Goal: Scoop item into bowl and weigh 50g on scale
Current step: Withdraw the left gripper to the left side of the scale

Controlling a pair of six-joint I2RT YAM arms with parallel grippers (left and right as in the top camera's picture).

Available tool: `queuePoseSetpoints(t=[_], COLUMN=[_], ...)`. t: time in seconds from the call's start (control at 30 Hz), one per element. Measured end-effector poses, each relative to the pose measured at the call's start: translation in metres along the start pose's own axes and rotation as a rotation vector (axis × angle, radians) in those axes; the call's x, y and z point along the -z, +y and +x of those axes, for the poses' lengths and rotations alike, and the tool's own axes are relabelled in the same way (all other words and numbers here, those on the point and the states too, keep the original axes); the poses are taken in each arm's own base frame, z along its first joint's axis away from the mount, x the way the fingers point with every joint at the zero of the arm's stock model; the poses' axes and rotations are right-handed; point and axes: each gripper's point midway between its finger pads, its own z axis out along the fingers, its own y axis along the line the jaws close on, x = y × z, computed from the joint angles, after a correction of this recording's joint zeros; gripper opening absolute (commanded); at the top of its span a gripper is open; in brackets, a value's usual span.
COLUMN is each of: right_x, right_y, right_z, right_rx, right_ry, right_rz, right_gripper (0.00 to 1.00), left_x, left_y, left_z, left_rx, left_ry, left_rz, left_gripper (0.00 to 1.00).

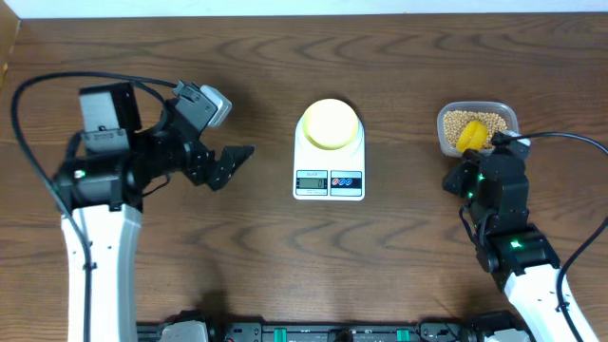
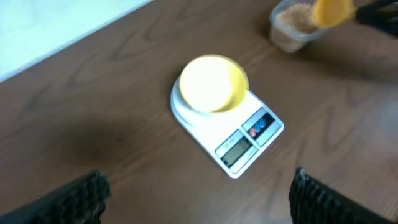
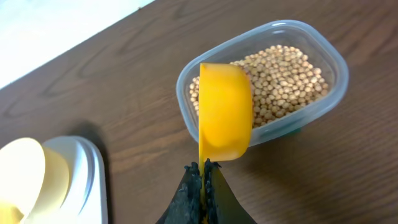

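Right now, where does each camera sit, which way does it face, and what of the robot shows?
Overhead: above the table, facing straight down; left arm and right arm show.
Left wrist: on the left arm, facing down at the bowl on the scale; open left pincer frames the bottom.
Right wrist: on the right arm, facing the tub of beans; right pincer shut on the scoop.
Shared: every view shows bowl and scale.

A dark brown tabletop [image 1: 399, 266] with wavy wood grain fills nearly the whole view. Beyond its far edge runs a pale, whitish strip [image 1: 285, 6]; whether it is wall or floor cannot be told. Light is soft and even, casting only faint shadows on the wood.
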Motion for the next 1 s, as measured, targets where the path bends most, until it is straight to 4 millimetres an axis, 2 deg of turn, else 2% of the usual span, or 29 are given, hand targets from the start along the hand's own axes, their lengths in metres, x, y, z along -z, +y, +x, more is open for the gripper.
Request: queuePoseSetpoints(t=[0.13, 0.3, 0.5, 0.77, 1.0], right_x=[0.000, 0.000, 0.000, 0.001, 0.002], right_y=[0.003, 0.006, 0.011, 0.020, 0.021], right_z=[0.001, 0.002, 0.005, 0.009, 0.011], right_rx=[0.050, 0.076, 0.087, 0.089, 0.089], right_ry=[0.004, 0.011, 0.026, 0.053, 0.058], right_rz=[-0.018, -0.033, -0.063, -0.115, -0.127], right_gripper=[0.01, 0.01, 0.01, 0.01, 0.01], left_x=[0.015, 0.009, -0.002, -0.012, -0.015], left_y=[-0.018, -0.034, -0.029, -0.018, -0.044], left_z=[-0.003, 0.010, 0.026, 0.029, 0.043], left_rx=[-0.034, -0.058, -0.080, -0.079, -0.145], left_ry=[0.032, 0.124, 0.234, 0.251, 0.319], left_rz=[0.035, 0.066, 0.043, 0.033, 0.144], left_gripper=[0.95, 0.95, 0.95, 0.94, 0.95])
